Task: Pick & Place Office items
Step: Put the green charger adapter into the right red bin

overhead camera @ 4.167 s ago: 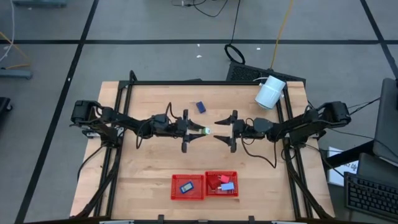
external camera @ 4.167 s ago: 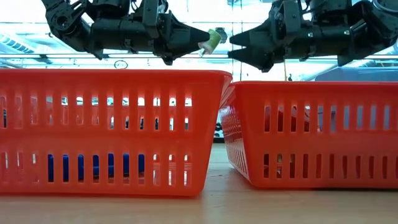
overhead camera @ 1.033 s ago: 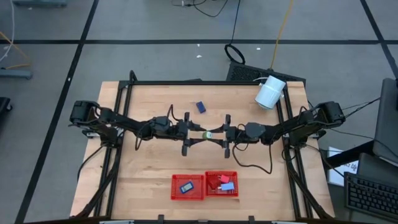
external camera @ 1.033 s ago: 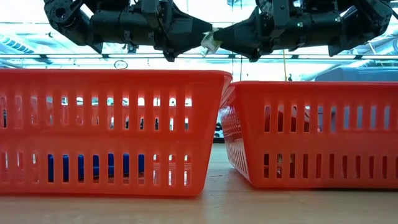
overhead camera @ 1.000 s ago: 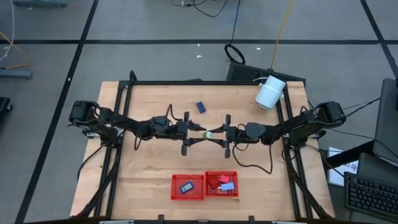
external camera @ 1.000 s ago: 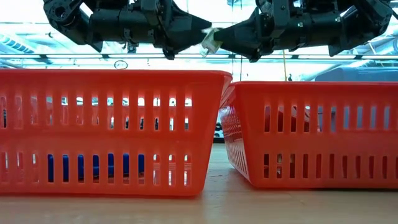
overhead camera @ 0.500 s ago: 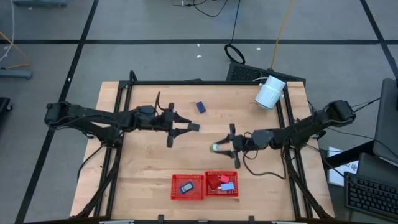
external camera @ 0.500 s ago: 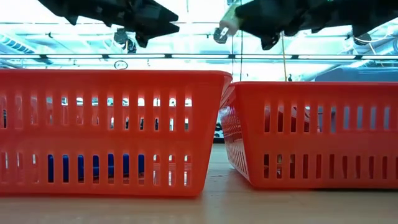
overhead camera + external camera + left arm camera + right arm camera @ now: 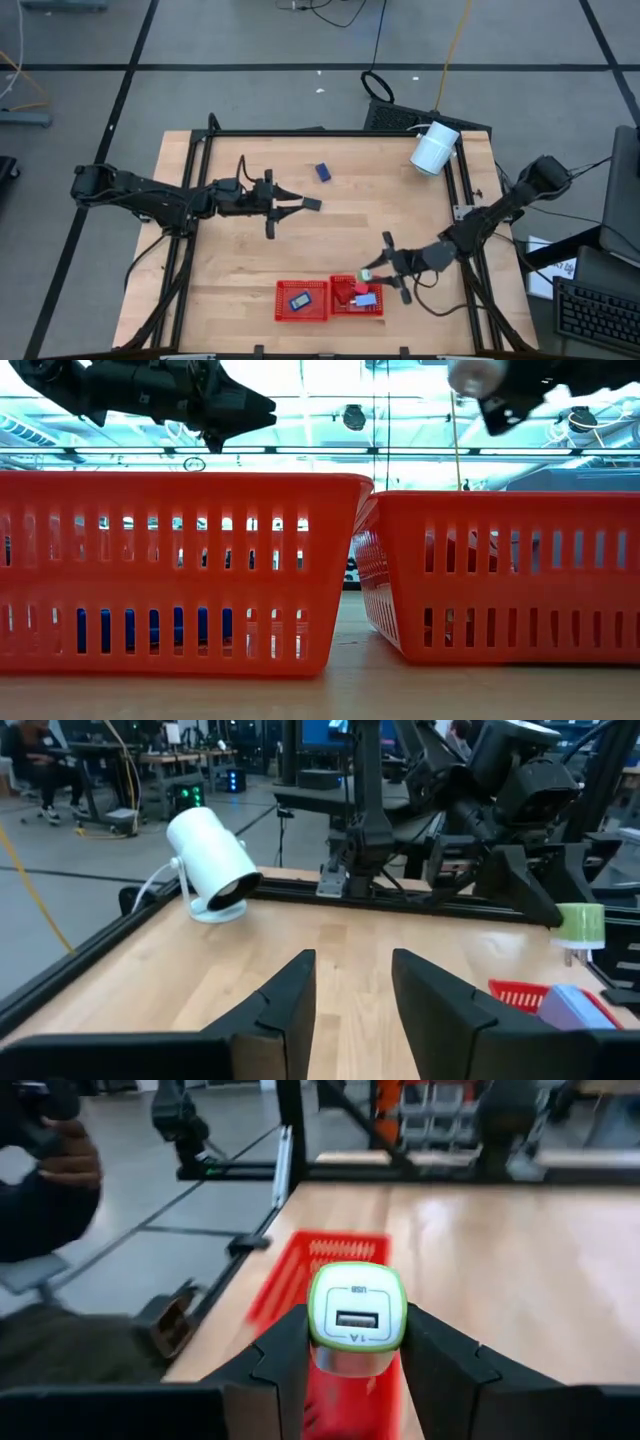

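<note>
It was a robotics lab or workshop. A wooden table (image 9: 240,250) in a black metal frame (image 9: 330,131) stood on a grey floor (image 9: 200,40) marked with dark tape lines, cables (image 9: 340,12) trailing across it. Beyond the table were desks (image 9: 160,760) with equipment, and a person (image 9: 30,755) sat there.

Right tray (image 9: 500,575) contents hidden behind mesh, right arm (image 9: 520,380) cropped at top edge
</note>
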Controlling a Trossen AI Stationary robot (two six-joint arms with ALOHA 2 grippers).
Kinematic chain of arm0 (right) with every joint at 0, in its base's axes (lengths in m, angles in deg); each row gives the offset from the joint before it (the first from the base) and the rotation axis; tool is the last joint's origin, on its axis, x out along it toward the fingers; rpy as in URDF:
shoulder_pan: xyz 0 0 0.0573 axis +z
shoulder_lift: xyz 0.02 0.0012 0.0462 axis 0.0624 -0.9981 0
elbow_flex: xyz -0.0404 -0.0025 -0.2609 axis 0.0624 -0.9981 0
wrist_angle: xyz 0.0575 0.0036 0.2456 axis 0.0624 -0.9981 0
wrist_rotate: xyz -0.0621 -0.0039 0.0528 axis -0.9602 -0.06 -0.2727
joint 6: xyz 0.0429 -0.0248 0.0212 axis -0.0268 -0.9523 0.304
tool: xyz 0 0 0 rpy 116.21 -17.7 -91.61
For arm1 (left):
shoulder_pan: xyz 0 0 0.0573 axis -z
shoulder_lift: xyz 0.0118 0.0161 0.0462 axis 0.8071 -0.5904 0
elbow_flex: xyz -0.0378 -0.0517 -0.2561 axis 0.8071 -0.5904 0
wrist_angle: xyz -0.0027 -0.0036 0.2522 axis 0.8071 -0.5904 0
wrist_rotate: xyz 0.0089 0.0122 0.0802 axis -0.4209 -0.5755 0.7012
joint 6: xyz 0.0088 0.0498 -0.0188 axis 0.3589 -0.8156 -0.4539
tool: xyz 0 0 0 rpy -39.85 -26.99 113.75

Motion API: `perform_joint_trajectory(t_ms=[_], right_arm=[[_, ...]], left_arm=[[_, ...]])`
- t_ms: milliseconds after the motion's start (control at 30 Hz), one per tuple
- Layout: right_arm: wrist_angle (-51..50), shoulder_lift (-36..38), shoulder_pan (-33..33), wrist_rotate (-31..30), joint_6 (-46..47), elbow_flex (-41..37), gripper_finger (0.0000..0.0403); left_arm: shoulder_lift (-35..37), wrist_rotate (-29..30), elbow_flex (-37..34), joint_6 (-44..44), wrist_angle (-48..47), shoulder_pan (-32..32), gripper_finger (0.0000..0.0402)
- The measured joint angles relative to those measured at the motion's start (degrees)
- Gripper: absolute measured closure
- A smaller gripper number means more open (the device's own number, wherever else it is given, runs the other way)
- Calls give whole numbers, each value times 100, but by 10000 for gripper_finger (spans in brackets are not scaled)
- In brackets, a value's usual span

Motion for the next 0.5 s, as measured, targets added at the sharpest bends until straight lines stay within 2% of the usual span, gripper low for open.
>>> perform_joint_trajectory(t_ms=[233, 500], right_arm=[[-1199, 202, 281, 34, 980, 13, 277], [-2681, -111, 264, 242, 1377, 714, 277]], left_arm=[[-6, -2, -3, 21, 94, -2, 262], [-6, 42, -3, -3, 96, -2, 255]])
